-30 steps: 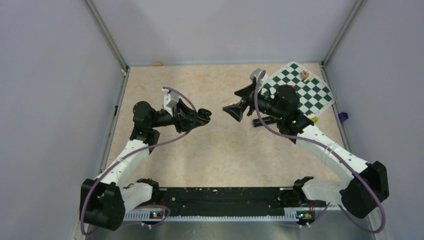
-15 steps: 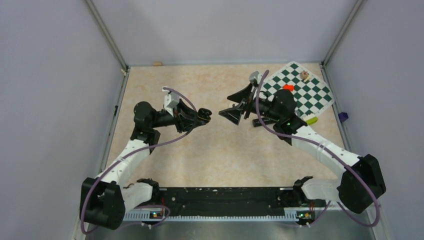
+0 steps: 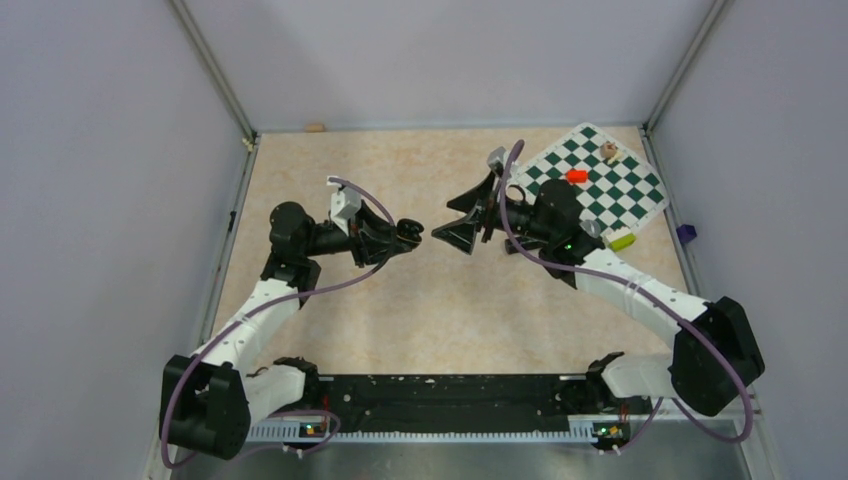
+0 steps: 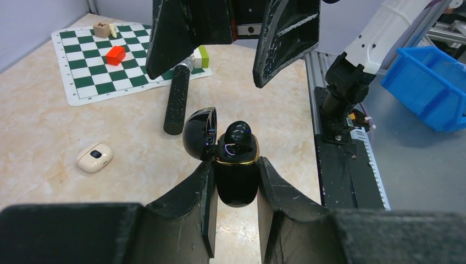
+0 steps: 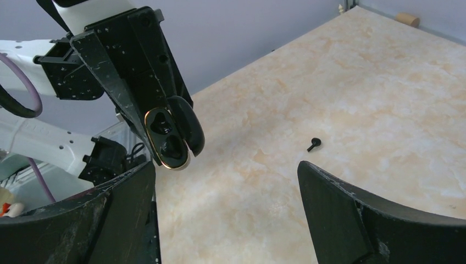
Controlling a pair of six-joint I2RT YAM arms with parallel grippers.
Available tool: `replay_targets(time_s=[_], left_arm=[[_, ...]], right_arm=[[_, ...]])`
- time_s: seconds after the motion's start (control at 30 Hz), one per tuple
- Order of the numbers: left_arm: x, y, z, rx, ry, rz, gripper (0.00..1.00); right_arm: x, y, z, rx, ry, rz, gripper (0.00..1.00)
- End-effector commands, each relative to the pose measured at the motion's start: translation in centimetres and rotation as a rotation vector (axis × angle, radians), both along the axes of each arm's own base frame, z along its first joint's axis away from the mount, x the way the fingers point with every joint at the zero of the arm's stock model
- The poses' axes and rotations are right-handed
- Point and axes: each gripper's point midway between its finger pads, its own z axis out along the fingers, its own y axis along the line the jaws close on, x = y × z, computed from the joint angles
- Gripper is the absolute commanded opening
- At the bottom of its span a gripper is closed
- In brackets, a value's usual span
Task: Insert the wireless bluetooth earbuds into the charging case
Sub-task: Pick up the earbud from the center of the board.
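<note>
Left jaws clamp the charging case [image 4: 236, 179]; right jaws gape; only right wrist shows a loose earbud [image 5: 314, 144].

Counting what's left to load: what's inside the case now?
One bud sits in the open case, poking above its gold rim. The rest of the inside is too dark to make out. A second bud lies on the table.

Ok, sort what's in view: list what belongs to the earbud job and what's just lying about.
Job in hand:
- charging case, lid open, held in the left gripper
- loose earbud on the table
- right gripper, open

Lying about:
- chess mat
- red block
- black cylinder
- cream lump
- blue bin
</note>
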Motion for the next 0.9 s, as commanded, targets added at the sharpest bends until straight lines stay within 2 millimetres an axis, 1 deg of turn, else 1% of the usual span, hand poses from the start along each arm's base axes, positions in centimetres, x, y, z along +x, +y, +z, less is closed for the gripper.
replay_targets(time_s=[0.0,0.17,0.27,0.4,0.5,0.63,0.7,0.77,0.83,0.87], left_arm=[[-0.4,0.0,0.6,-0.002,-0.046,-0.015,0.0],[-0.2,0.1,0.8,-0.003,-0.042,0.002,0.0],[-0.5,0.2,0.9,0.017,-0.071,-0.022,0.0],[-0.4,0.9,1.5,0.038,-0.106,-0.008,0.0],[-0.1,1.9,2.2,0.04,-0.139,0.031,0.0],[2.1,4.4,3.9,0.024,-0.135,0.198,0.0],[2.5,5.4,4.7,0.016,-0.153,0.244,0.0],[2.5,5.9,5.0,0.017,-0.165,0.259,0.0],[2.3,6.0,5.0,0.022,-0.172,0.256,0.0],[2.6,6.5,5.0,0.035,-0.174,0.274,0.0]], right_arm=[[0.3,0.4,-0.3,0.018,0.013,0.016,0.99],[1.8,0.0,-2.4,-0.01,0.032,-0.035,0.99],[2.8,-0.3,-3.5,-0.035,0.041,-0.072,0.98],[3.5,-0.3,-5.2,-0.069,0.057,-0.097,0.95],[3.9,-0.1,-6.8,-0.088,0.088,-0.094,0.94],[4.2,0.8,-9.5,-0.119,0.181,-0.064,0.91],[4.1,1.2,-10.5,-0.13,0.223,-0.039,0.89],[4.0,1.4,-10.8,-0.132,0.241,-0.025,0.87],[3.9,1.4,-10.5,-0.129,0.233,-0.022,0.86],[3.9,1.3,-10.3,-0.128,0.222,-0.025,0.86]])
